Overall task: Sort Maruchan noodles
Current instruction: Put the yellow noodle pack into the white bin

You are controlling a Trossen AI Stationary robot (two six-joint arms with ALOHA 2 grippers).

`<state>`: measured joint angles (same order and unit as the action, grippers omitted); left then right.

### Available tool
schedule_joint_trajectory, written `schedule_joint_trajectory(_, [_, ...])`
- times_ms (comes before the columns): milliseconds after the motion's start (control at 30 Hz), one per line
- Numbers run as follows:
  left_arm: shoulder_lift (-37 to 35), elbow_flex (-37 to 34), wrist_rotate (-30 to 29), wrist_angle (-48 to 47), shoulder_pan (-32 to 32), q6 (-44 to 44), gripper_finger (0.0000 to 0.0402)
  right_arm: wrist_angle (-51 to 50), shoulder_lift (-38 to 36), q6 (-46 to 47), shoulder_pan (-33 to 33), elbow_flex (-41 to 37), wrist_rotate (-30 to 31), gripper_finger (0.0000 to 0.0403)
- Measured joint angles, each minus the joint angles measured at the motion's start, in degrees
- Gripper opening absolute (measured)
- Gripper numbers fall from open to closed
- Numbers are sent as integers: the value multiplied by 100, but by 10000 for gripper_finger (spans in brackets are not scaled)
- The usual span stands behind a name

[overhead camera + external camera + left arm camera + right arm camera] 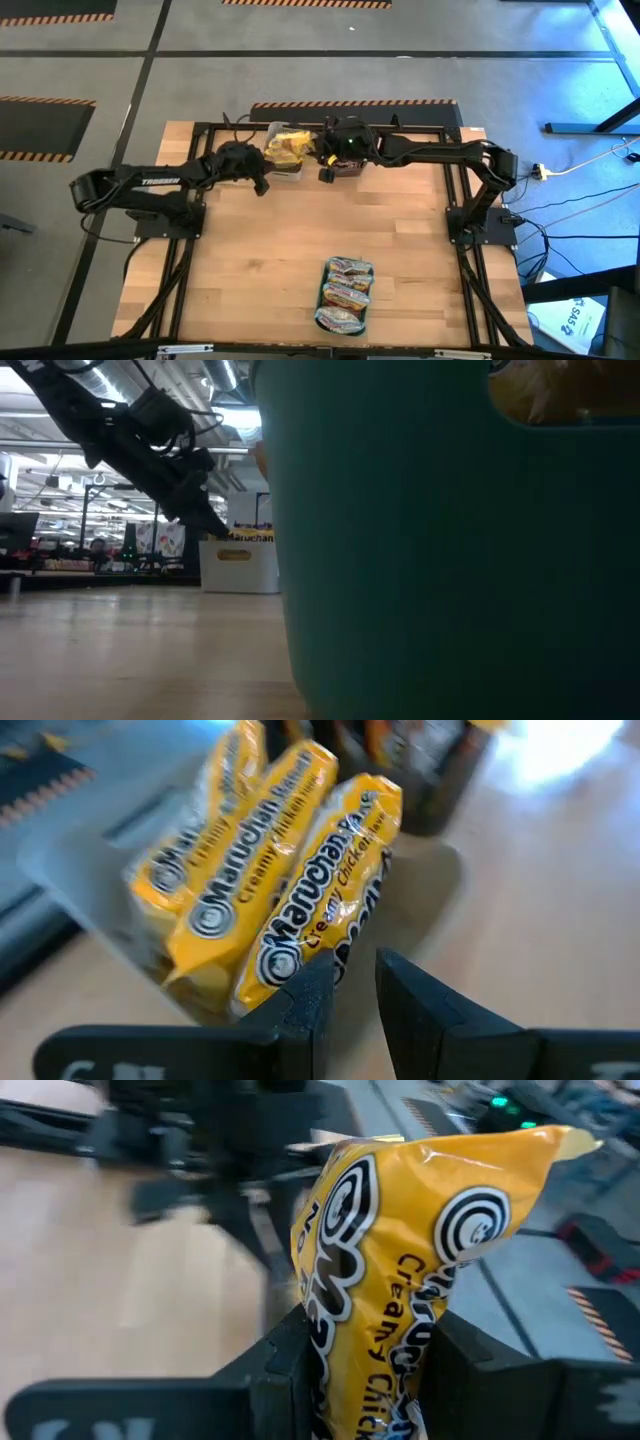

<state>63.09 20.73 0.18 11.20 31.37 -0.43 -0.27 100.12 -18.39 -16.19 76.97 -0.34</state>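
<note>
A yellow packet point(420, 1270) is pinched by the right gripper point(375, 1355) for delivery into the clear tub point(90, 890); the left gripper point(355, 995), nearly closed, is held empty beside it.

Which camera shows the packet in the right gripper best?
The right wrist view: the yellow packet fills the frame, pinched between the right gripper's fingers. The high view shows only that gripper near the far edge, packet unclear. The low and left wrist views don't clearly show it.
</note>
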Motion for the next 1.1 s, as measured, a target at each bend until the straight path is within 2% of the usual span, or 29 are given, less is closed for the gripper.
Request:
schedule_joint_trajectory(133, [161, 0, -230, 508, 234, 356, 72, 159, 62, 12, 4, 1, -465, 111])
schedule_joint_trajectory(500, [784, 7, -215, 1029, 703, 633, 72, 1148, 1003, -168, -121, -2, -397, 111])
schedule_joint_trajectory(933, [750, 6, -216, 1443, 698, 586, 72, 1239, 1362, -144, -256, 45, -642, 111])
schedule_joint_trajectory(1100, [539, 5, -79, 1484, 698, 430, 73, 812, 1561, 7, -260, 262, -721, 111])
